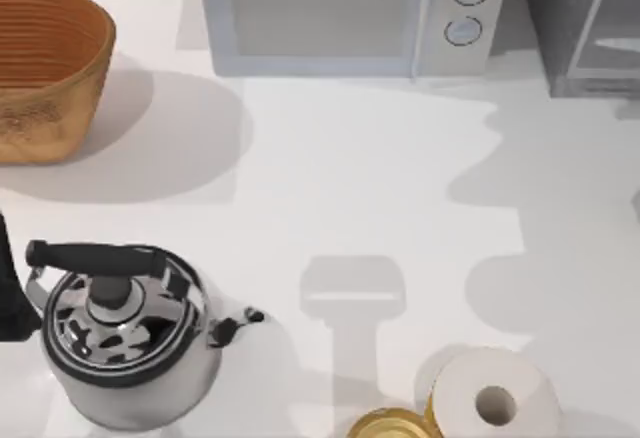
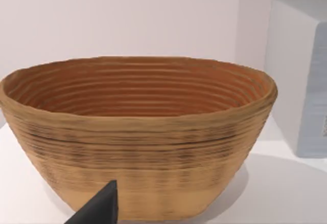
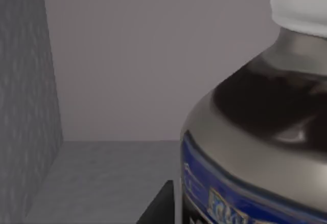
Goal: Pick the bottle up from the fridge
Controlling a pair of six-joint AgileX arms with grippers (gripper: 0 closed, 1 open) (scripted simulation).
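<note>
Two end effectors on this AgileX rig, and the busy one is the right end effector [image 3: 159,208]. On its wrist camera one dark fingertip [image 3: 158,209] pokes up just beside the bottle with white round cap, grey shoulder and blue label band [image 3: 255,132]. I can't tell whether those fingers are spread or already pinching, since the second one is out of frame.

The bottle stands upright on the grey floor of the dark grey boxy fridge [image 3: 30,106], with a textured grey side wall on one side and a plain pale back wall behind it. My guess is the wrist came in low and level because a cabinet only leaves the front way open, so a sideways grab at the body makes more sense than a top-down one.

From the top camera, the fridge [image 1: 585,28] sits at about 1 o'clock on the counter [image 1: 380,178], right next to the white microwave with two round dials [image 1: 350,13].

The left end effector [image 2: 97,211] looks parked at roughly 9 o'clock on the counter, camera aimed at the woven brown basket [image 2: 138,132]. No idea about its fingers either.
</note>
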